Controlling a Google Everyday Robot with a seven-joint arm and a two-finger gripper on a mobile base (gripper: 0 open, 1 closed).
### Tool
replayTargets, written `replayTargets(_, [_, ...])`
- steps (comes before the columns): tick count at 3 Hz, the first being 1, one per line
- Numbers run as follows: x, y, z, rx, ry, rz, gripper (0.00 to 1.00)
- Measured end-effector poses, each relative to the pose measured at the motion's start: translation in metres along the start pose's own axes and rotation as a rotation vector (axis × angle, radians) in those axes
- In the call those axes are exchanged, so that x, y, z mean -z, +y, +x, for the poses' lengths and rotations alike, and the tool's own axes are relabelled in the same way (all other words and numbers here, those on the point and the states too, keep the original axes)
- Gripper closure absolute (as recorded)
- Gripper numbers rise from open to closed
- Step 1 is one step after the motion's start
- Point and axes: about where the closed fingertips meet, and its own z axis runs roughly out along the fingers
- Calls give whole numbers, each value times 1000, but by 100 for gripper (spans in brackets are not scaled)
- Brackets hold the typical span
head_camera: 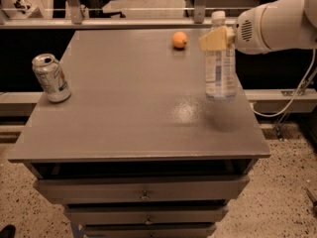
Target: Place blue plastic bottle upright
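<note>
The blue plastic bottle (220,68) is clear with a white cap and a white-blue label. It stands upright over the right side of the grey table (124,113). Its base hangs a little above the surface, with a faint shadow beneath it. My gripper (218,37) reaches in from the right on a white arm. Its tan fingers (212,39) are shut on the bottle's upper part, just below the cap.
A dented silver soda can (51,77) stands at the table's left edge. A small orange ball (180,39) lies at the back. Drawers (143,187) sit under the tabletop. A rail runs behind the table, and a cable hangs to the right.
</note>
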Motion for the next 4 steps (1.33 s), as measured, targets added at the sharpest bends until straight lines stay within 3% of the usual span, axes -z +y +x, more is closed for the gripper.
replayTargets(1, [5,-27,-48,-71,-257,-91,100])
replayTargets(2, [15,-35,-51,-85,-316,-124,100])
replayTargets(3, [16,-33,-51,-79,-315,-123,100])
replayTargets(4, [14,-26,-53,-49,-349,-177,100])
